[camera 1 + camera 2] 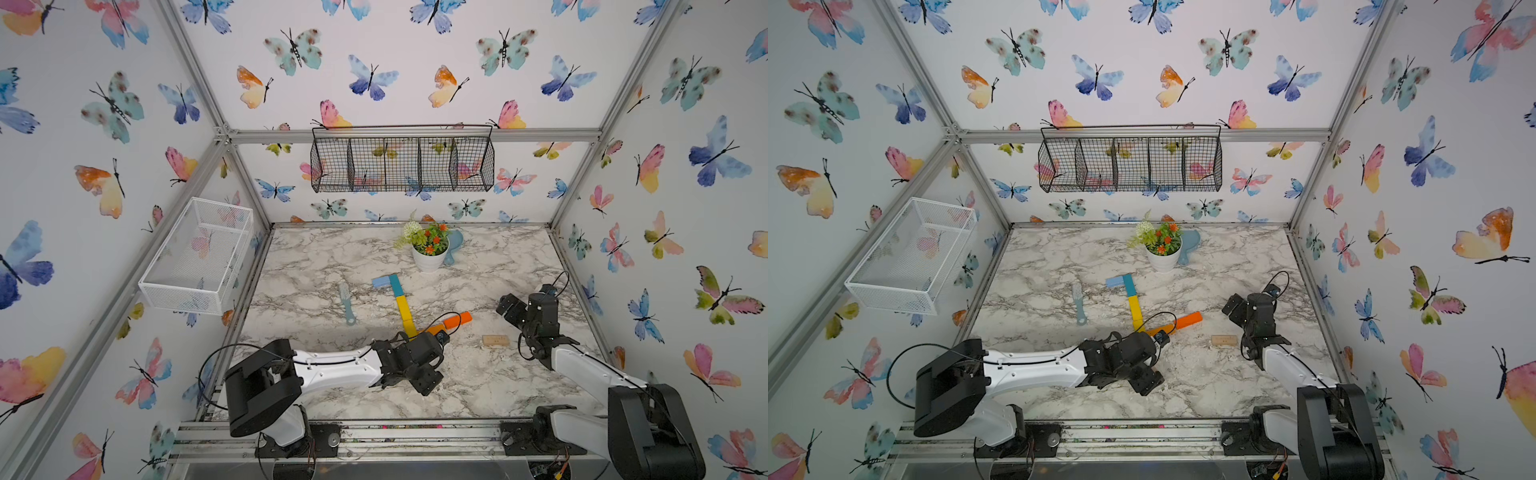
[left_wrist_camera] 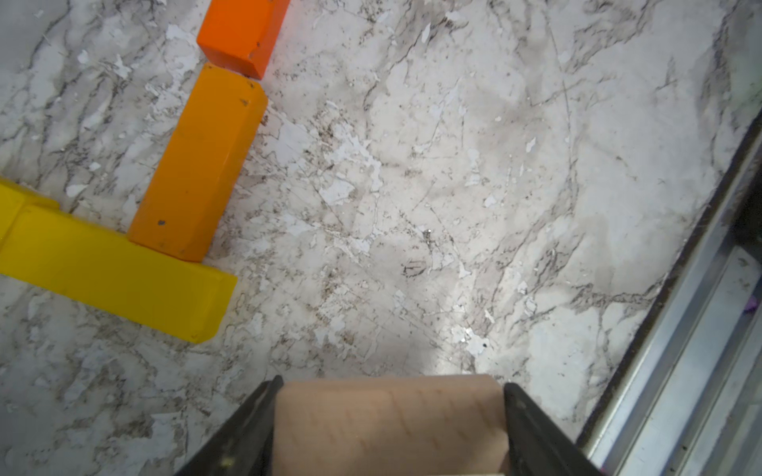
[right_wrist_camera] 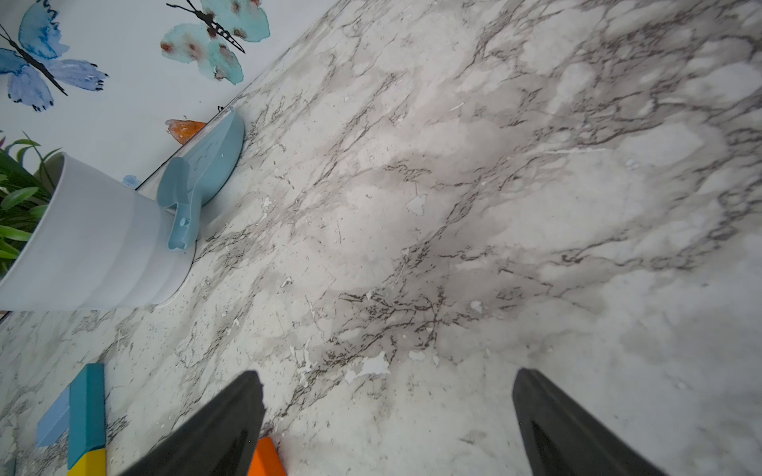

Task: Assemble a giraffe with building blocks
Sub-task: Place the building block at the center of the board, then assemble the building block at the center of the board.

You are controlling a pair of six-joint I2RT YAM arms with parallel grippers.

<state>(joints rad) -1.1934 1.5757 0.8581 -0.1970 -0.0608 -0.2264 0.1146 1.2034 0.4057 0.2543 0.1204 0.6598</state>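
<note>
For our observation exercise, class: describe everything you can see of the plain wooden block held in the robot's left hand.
The plain wooden block is pale, unpainted beige with faint grain and rounded edges. A long side shows, in the left wrist view, clamped on two opposite sides by the black fingers of the left hand. It is over the marble table, apart from the nearest yellow bar and orange bar. Whether it touches the table cannot be told.

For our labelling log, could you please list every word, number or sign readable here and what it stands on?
No text can be read.
Loose plain-wood block on the table: faint dark marks, too small to read.
Held plain-wood block in the left gripper: only wood grain.
</note>
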